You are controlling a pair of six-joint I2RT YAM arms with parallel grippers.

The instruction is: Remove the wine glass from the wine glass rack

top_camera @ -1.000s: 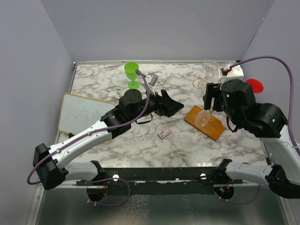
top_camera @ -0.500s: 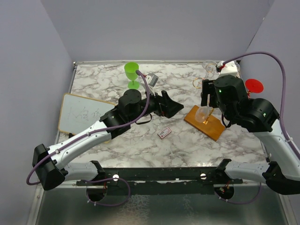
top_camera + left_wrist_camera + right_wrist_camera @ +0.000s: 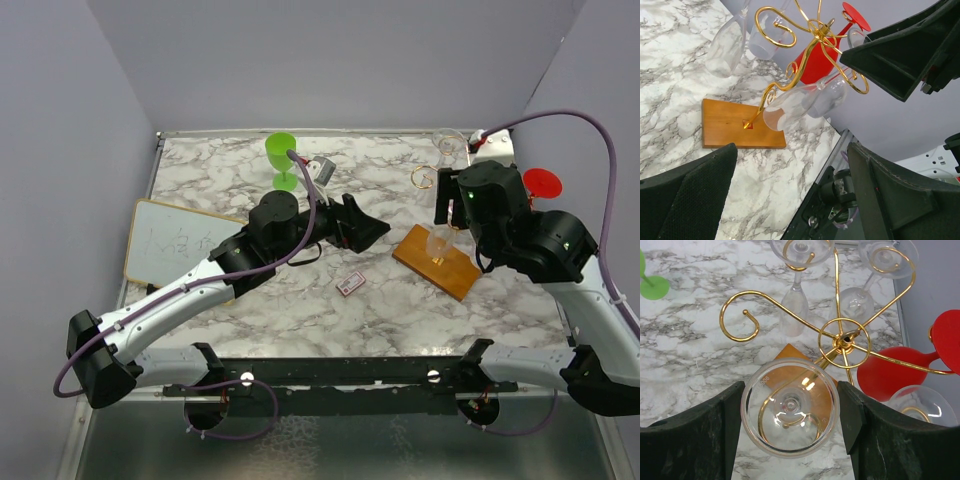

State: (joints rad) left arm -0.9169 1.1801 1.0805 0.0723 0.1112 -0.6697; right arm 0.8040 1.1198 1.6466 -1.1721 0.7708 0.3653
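Wine glass [image 3: 771, 390]: foot clamped in R claw [image 3: 790, 409], arm barely moved since prev. frames.
Not yet off rack [image 3: 844, 341]; lift-off pending. L claw [image 3: 790, 200] wide, empty.

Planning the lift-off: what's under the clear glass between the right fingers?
Seen through the wine glass: the rack's gold curl and wooden base. Whether its bowl clears the base is hidden.

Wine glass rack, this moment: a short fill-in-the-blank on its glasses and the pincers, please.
The right pincer grips the foot of a ___ wine glass on the wine glass rack.
The left pincer is ___ and empty.
The lone upright glass on the table is ___.
One hanging glass is solid ___.
Missing: clear; open; green; red.
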